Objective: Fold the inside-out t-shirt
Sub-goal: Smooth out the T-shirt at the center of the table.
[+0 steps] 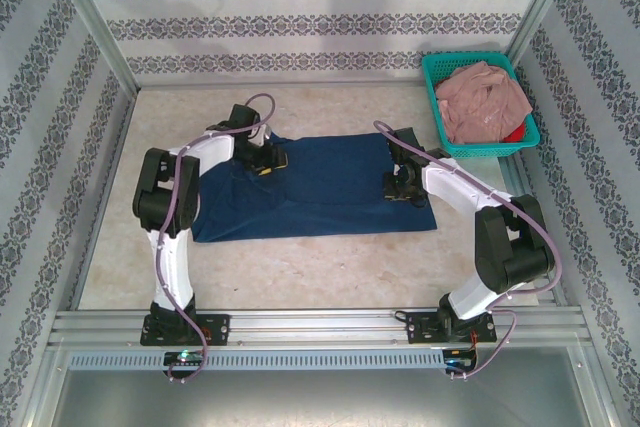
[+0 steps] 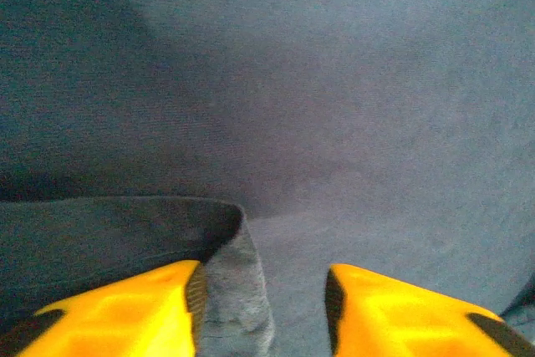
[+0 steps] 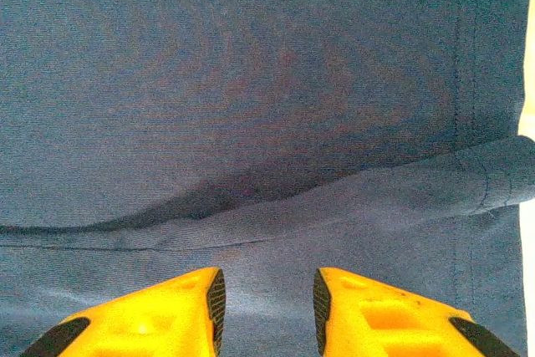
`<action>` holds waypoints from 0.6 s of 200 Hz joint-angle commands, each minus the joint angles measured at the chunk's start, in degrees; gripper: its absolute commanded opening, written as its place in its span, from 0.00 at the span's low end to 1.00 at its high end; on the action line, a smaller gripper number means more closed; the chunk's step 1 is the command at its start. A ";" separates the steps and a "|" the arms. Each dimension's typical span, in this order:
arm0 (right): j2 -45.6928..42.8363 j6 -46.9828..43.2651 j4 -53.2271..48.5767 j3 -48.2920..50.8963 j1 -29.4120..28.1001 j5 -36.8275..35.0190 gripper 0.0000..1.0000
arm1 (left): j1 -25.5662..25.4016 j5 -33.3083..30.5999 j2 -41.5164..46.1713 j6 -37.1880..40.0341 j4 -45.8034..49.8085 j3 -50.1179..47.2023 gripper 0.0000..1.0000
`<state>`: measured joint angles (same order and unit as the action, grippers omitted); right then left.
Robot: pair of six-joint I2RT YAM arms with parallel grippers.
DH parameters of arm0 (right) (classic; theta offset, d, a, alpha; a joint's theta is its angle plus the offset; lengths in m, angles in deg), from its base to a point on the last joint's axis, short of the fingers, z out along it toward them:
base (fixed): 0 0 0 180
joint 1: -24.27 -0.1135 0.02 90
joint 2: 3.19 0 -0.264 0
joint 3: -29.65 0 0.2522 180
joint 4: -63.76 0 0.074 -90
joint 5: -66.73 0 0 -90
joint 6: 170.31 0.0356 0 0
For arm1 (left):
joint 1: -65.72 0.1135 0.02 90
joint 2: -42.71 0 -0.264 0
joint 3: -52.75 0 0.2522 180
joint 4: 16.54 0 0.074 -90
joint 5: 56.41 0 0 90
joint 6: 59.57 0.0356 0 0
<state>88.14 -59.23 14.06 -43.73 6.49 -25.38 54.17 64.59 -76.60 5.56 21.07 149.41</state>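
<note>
1. Bench [image 1: 300, 267]: pale surface inside a patterned enclosure; it carries everything below.
2. Inside-out t-shirt [image 1: 330, 192]: dark navy, spread flat mid-bench as a rough rectangle with its long axis running left to right. Both arms reach over it, one at each end.
3. Basket [image 1: 437, 107]: green, at the far right corner and apart from the shirt. It holds a pink garment [image 1: 485, 102].
4. Left tool [image 2: 263, 277]: over the shirt's far left part. Its jaws are spread, and a raised doubled edge of cloth [image 2: 226, 215] lies just ahead by the left finger, not pinched.
5. Right tool [image 3: 266, 282]: near the shirt's right end, jaws parted over flat cloth and holding nothing. A hemmed fold [image 3: 334, 198] crosses just ahead.
6. Judgement: each arm is nearest its own end, so the next fold likely starts from those ends.
</note>
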 commanded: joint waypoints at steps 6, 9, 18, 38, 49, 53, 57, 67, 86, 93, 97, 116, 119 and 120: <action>0.30 -0.32 -0.09 -0.83 0.03 -0.07 0.36 | -1.27 2.14 -1.18 1.54 2.30 3.50 0.35; 0.34 -0.33 -0.08 -0.85 0.03 -0.04 0.36 | -1.32 2.41 -1.39 1.49 2.19 3.69 0.35; 0.42 -0.34 -0.01 -0.85 -0.02 -0.05 0.36 | -1.45 3.19 -1.86 1.35 1.82 4.38 0.34; 0.58 -0.44 0.00 -0.77 0.03 -0.01 0.36 | -1.68 5.38 -3.13 0.95 0.57 6.09 0.33; 0.60 -0.47 0.04 -0.78 0.02 -0.02 0.36 | -1.85 6.84 -4.17 0.82 0.10 7.38 0.33; 0.60 -0.47 0.00 -0.85 -0.04 -0.01 0.36 | -1.83 7.58 -4.60 0.86 -0.01 8.04 0.33; 0.59 -0.48 0.05 -0.94 0.02 -0.02 0.36 | -1.95 8.34 -5.09 0.80 -0.08 8.69 0.33; 0.56 -0.61 -0.19 -1.03 0.03 -0.06 0.37 | -2.04 10.13 -5.96 0.69 -0.04 10.33 0.33; 0.11 -0.90 -0.52 -1.13 0.08 -0.33 0.37 | -1.99 10.86 -4.02 1.48 -0.13 10.90 0.35; -0.21 -1.34 -0.51 -1.08 0.26 -0.08 0.36 | -1.91 9.10 -1.67 2.20 -0.27 9.40 0.37; -0.46 -1.66 -0.38 -0.99 0.46 0.34 0.37 | -1.90 7.63 0.19 2.37 -0.68 7.99 0.39; -1.74 -1.93 2.26 0.33 3.16 3.80 0.39 | -0.99 -2.84 10.07 -0.47 -4.24 -3.14 0.47; -1.76 -1.80 3.18 0.63 3.67 4.84 0.39 | -0.77 -4.80 11.72 -1.45 -4.41 -4.82 0.48; -1.81 -1.77 3.48 0.73 3.83 5.23 0.39 | -0.72 -5.38 12.21 -1.79 -4.42 -5.10 0.48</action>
<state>88.09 -59.86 14.32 -43.73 7.30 -24.42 52.95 69.82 -76.95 6.13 19.33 153.25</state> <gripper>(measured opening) 0.378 0.446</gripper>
